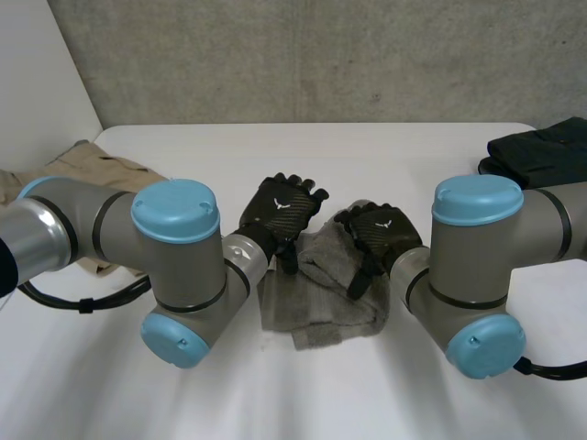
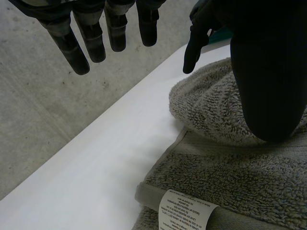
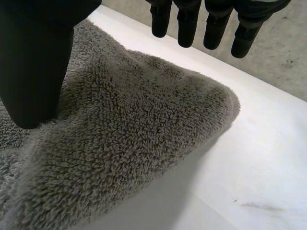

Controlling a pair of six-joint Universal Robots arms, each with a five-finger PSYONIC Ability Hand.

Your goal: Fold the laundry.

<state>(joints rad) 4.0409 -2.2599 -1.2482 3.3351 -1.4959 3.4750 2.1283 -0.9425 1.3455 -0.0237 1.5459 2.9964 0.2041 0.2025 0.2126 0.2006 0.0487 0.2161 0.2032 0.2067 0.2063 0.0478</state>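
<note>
A grey terry towel (image 1: 323,307) lies crumpled and partly folded on the white table (image 1: 385,165), between the two arms. My left hand (image 1: 280,209) hovers at the towel's far left edge, open. In the left wrist view its fingers (image 2: 72,45) are straight over the table and its thumb (image 2: 268,72) rests on a raised fold of the towel (image 2: 230,172). A white care label (image 2: 184,212) shows at the towel's hem. My right hand (image 1: 378,236) is over the towel's far right part, open, with straight fingers (image 3: 216,24) above the towel (image 3: 129,124) and the thumb (image 3: 33,62) pressing on it.
A pile of beige clothes (image 1: 92,170) lies at the table's left edge. A folded dark garment (image 1: 541,151) sits at the far right corner. A grey concrete wall stands behind the table. The right hand's finger (image 2: 194,43) shows past the fold in the left wrist view.
</note>
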